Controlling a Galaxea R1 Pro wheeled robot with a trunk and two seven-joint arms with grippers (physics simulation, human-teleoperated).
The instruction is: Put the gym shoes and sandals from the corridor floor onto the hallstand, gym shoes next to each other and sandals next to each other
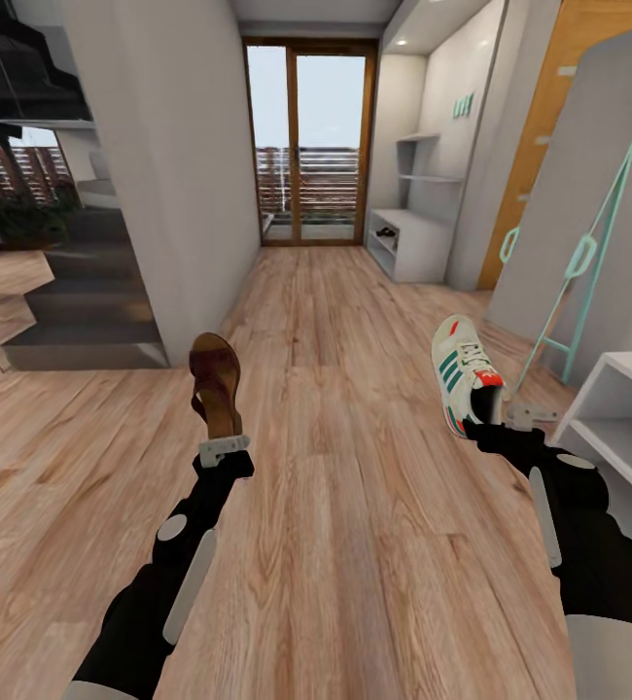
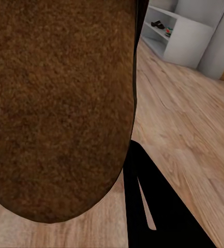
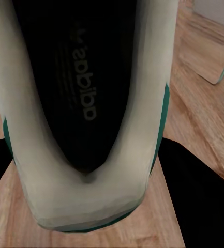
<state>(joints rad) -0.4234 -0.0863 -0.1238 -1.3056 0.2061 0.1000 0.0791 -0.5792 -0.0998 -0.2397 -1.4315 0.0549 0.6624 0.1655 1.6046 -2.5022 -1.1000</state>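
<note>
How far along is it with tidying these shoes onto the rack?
Roughly midway, it seems. The hallstand down the corridor already holds what looks like a dark sandal and another shoe on a shelf. In hand: the left gripper carries a brown sandal, the right gripper a gym shoe. Left: carrying both over and pairing them.

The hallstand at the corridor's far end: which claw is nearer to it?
Right, though only slightly. The hallstand stands far down the corridor on the right side. The right claw, holding a gym shoe, is on that side; the left claw, holding a sandal, is across the corridor.
</note>
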